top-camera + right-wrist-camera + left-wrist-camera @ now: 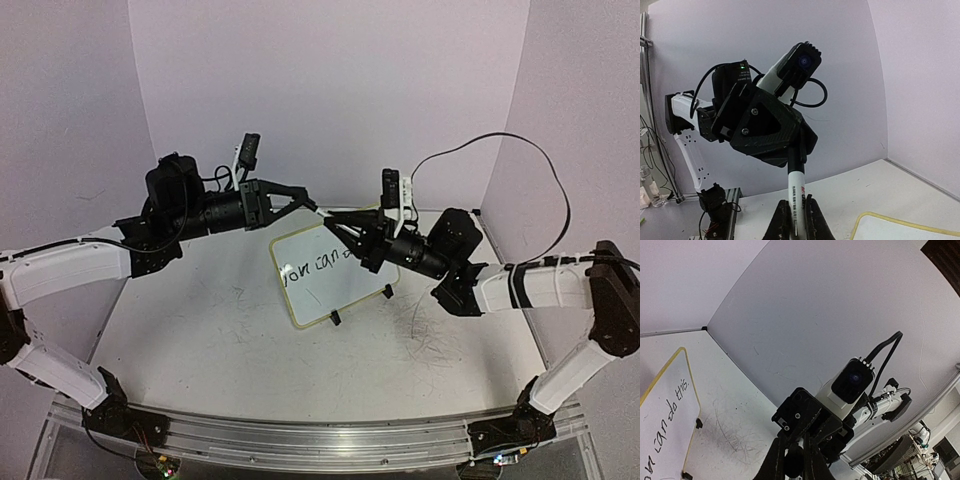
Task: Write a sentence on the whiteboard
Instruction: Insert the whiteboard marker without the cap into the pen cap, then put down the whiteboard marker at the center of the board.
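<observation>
The whiteboard (300, 295) stands tilted on its black feet at the table's middle. The sentence (311, 267) shows as "You can" there, with the rest hidden behind my right gripper. In the left wrist view the whiteboard (662, 405) reads "can do this." (671, 412). Both grippers meet above the board's top edge. My right gripper (335, 222) is shut on the white barrel of a marker (797, 192). My left gripper (303, 204) is shut on the marker's black cap end (794, 464). The marker (319, 212) bridges the two grippers.
The tabletop (220, 330) carries faint grey scribble marks. Lilac walls close the back and both sides. A black cable (520, 145) arcs above the right arm. The aluminium rail (300, 440) runs along the near edge.
</observation>
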{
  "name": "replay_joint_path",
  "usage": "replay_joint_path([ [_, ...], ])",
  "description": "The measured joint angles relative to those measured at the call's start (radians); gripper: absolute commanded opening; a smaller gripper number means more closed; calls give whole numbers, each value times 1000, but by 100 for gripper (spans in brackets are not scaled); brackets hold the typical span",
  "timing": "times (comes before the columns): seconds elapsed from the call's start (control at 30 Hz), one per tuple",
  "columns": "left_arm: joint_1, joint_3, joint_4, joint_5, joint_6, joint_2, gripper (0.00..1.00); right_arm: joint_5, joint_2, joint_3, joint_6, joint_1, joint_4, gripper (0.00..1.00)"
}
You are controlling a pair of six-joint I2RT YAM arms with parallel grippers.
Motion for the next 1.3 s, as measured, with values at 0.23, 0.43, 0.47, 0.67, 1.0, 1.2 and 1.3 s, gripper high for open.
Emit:
replay_joint_path([
  [0.23,-2,10,58,-90,-2,43,0,85,-30,63,-138,-3,-178,0],
  [0.43,-3,22,29,-156,-4,77,0,154,-39,86,-242,-3,-307,0],
  [0.47,-3,25,20,-164,-4,77,3,159,-39,86,-250,-3,-318,0],
  [0.67,-5,49,-67,-139,32,63,56,164,-75,36,-228,-1,-310,0],
  [1.0,46,56,-235,-98,198,-11,98,328,-432,-369,-81,-223,-440,0],
  [1.2,45,58,-260,-188,254,-108,98,499,-481,-432,63,-428,-627,3],
  [1.3,45,49,-261,-225,263,-134,98,511,-420,-457,134,-500,-699,4],
])
